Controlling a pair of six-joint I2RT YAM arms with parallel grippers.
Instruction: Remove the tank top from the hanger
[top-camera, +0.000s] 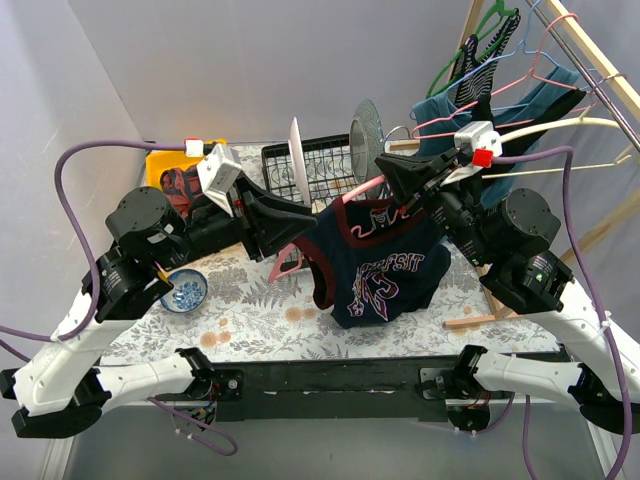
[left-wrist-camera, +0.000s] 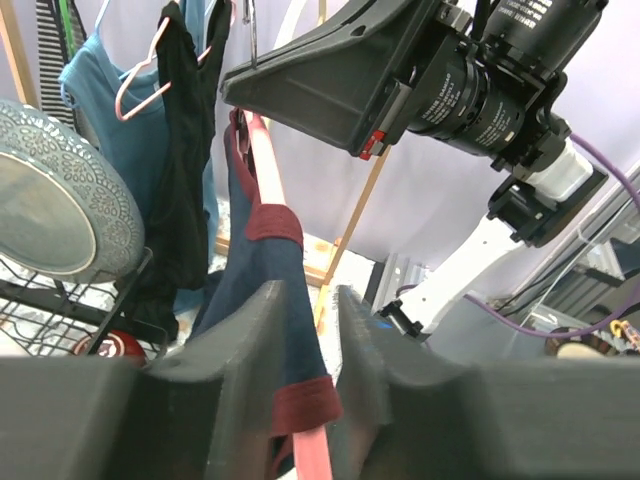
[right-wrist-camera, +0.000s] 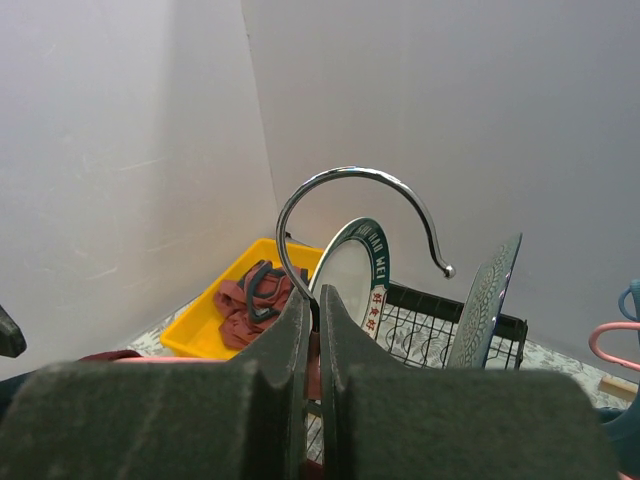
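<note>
A navy tank top (top-camera: 385, 275) with maroon trim and a printed front hangs on a pink hanger (top-camera: 355, 188) held in the air over the table. My right gripper (top-camera: 392, 172) is shut on the hanger's neck, just below its metal hook (right-wrist-camera: 350, 172), as the right wrist view shows at the right gripper (right-wrist-camera: 312, 300). My left gripper (top-camera: 305, 222) sits at the hanger's left shoulder. In the left wrist view the left gripper (left-wrist-camera: 305, 295) is closing round the tank top's strap (left-wrist-camera: 275, 260), with the pink hanger arm (left-wrist-camera: 268, 170) running between the jaws.
A black wire dish rack (top-camera: 330, 165) with a white plate (top-camera: 296, 160) and a grey plate (top-camera: 367, 125) stands behind. A yellow bin (top-camera: 160, 165) holds red cloth at the back left. A blue bowl (top-camera: 185, 290) sits front left. A wooden clothes rail (top-camera: 590, 55) with more hung garments fills the right.
</note>
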